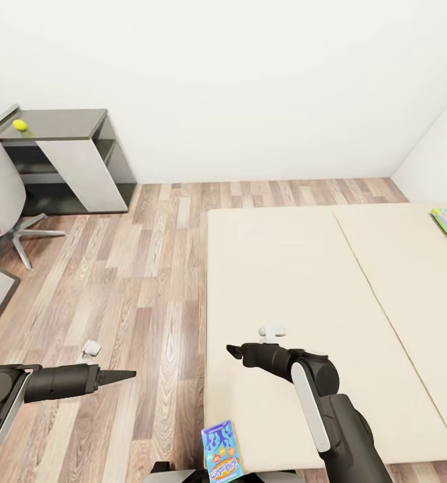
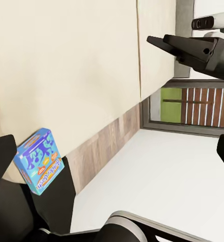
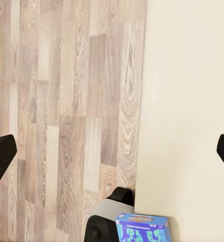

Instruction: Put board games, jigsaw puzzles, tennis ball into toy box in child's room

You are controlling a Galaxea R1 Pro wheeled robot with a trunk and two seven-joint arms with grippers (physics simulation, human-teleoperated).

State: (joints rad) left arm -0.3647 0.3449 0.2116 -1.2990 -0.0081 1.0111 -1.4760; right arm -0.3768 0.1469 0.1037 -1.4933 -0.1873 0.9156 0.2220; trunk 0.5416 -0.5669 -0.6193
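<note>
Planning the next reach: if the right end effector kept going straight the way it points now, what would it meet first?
Probably nothing soon: the right end effector points left over the bed edge toward open wood floor. Depth is unclear.

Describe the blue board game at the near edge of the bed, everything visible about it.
The blue board game is a flat rectangular printed box, cardboard by its look, closed. Its bright blue lid bears cartoon figures above an orange-and-yellow title band that reads "Balderdash". It lies flat on the beige bed, at the corner nearest the robot and close to the mattress edge beside the wood floor. Nothing rests on it. Neither end effector touches it; the right end effector hovers farther up the mattress.
</note>
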